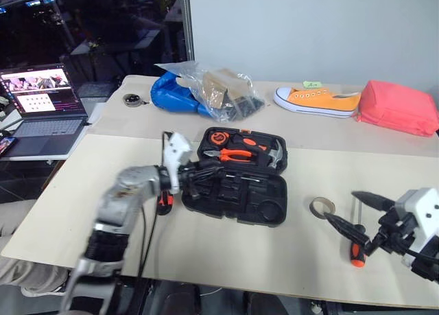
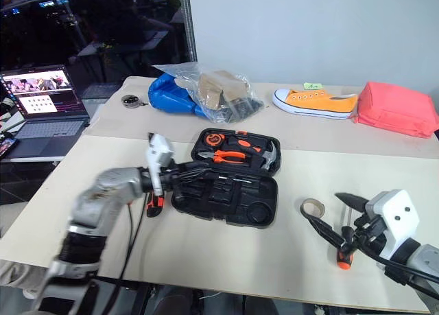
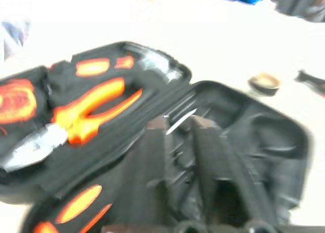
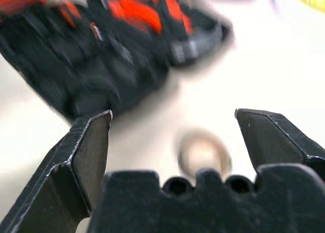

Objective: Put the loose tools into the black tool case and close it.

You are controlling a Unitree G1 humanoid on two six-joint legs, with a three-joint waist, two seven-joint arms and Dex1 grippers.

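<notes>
While the left gripper point(image 1: 195, 174) hovers slightly open over the case point(image 1: 236, 191), the wide-open right gripper point(image 1: 351, 212) should grab the tape ring point(image 1: 320, 206) next.

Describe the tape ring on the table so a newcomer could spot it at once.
Start at the open black tool case in the middle of the pale table. Look to the robot's right of it, toward the open right gripper: the small grey tape ring lies flat on the tabletop there. Beside it lies a screwdriver with an orange-and-black handle; the ring is the only round, hollow thing there.
</notes>
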